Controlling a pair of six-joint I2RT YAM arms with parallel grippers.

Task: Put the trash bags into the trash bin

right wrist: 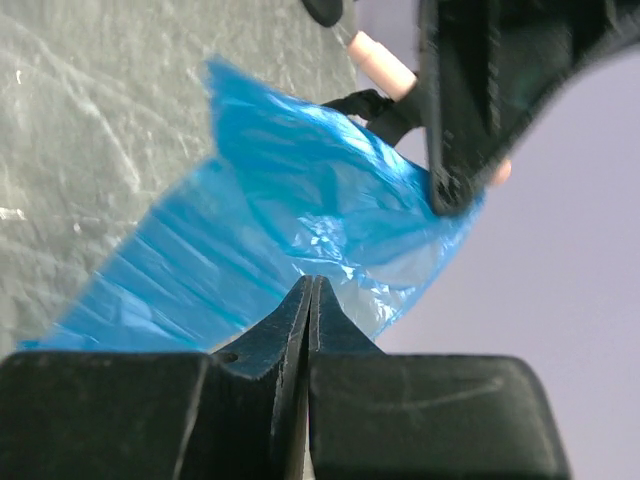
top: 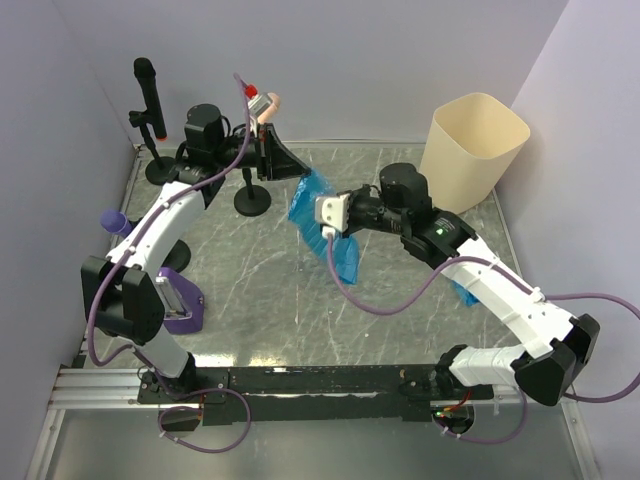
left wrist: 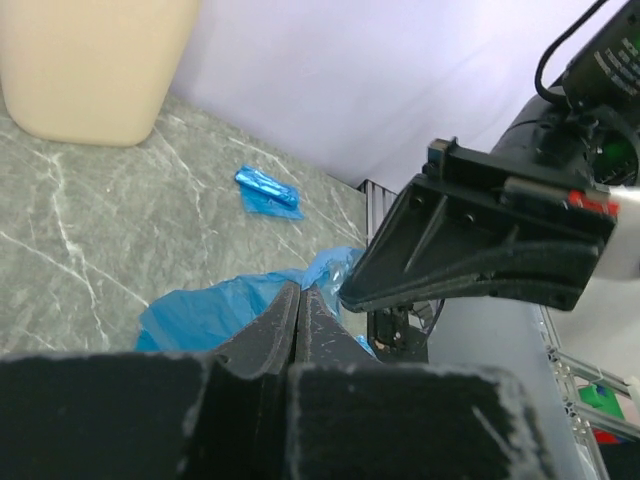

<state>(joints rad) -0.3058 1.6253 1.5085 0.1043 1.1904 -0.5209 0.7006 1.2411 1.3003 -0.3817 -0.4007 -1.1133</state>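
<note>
You're pinching one blue trash bag [top: 322,220] from both sides at once. Your left gripper [left wrist: 300,305] is clamped fully shut on a fold at the bag's far, upper end. Your right gripper [right wrist: 310,305] is also pressed flat shut on the thin film, nearer the middle. The bag is stretching between the two, its long axis running from back-left to front-right in the top view, with a loose tail drooping toward the arm bases. Can't tell whether that tail is touching the table [top: 250,290].

The trash bin [top: 475,150] is standing upright in the back right corner, mouth up, well apart from the bag. From the held bag it's lying to the right and a bit further back. The right gripper is the nearer one, with its wrist sitting between bag and bin, while the left is reaching in from the other side. Judging from that, you're looking at a carry to the right, and one side will probably have to let go first.

A second trash bag [left wrist: 268,190], small and folded, is lying flat on the table in front of the bin. In the top view the right forearm is covering most of it.

The right fingertips are hiding behind the gripper's own white mount in the top view. The bin's bottom isn't showing, so its contents can't be told.
</note>
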